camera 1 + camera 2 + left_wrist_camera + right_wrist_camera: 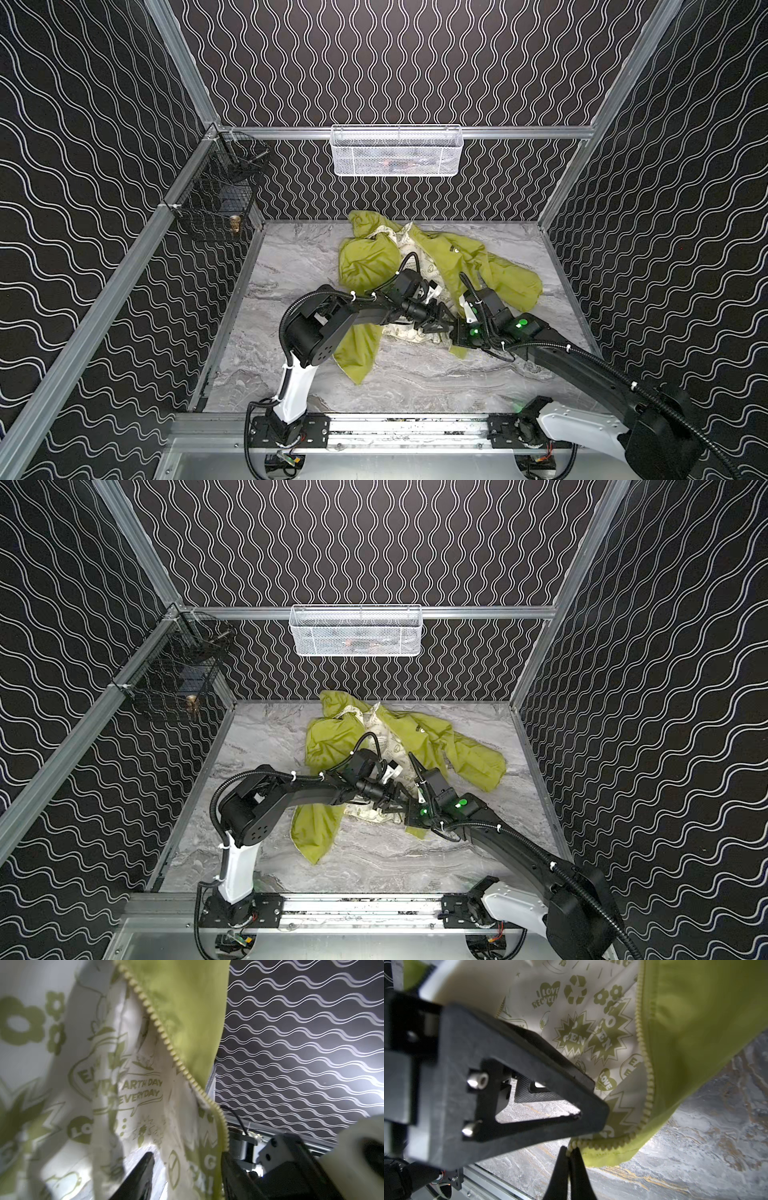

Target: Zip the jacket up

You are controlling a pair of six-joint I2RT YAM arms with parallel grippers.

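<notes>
My right tool [572, 1153] is clenched on the very end of a row of zipper teeth [648, 1088], right at the jacket's bottom hem. That corner hangs lifted off the worktop [695, 1147].

My left tool [187, 1159] is released. Its fingers [143, 1174] stand apart, with a fold of printed lining [133, 1093] and a row of teeth hanging between them. I cannot tell whether that is the same row the right tool holds.

In both top views the two tools meet nose to nose near the middle of the worktop, the left arm reaching in from 8 o'clock and the right from 4 o'clock. The jacket [365, 262] lies crumpled and unzipped. It spreads from that meeting point toward 12 o'clock, with one green flap trailing to 7 o'clock and another to 2 o'clock.

I judge the step in hand is catching the second zipper end so that the two halves can be mated. To do it well, I want to hold the right pinch steady and low, so the thin cloth does not drag or slip free.

I would close the left tool on the tape just beside the teeth, not on loose lining, which would bunch and hide the end. I cannot see the slider in any view, so I would find it before pulling anything.
</notes>
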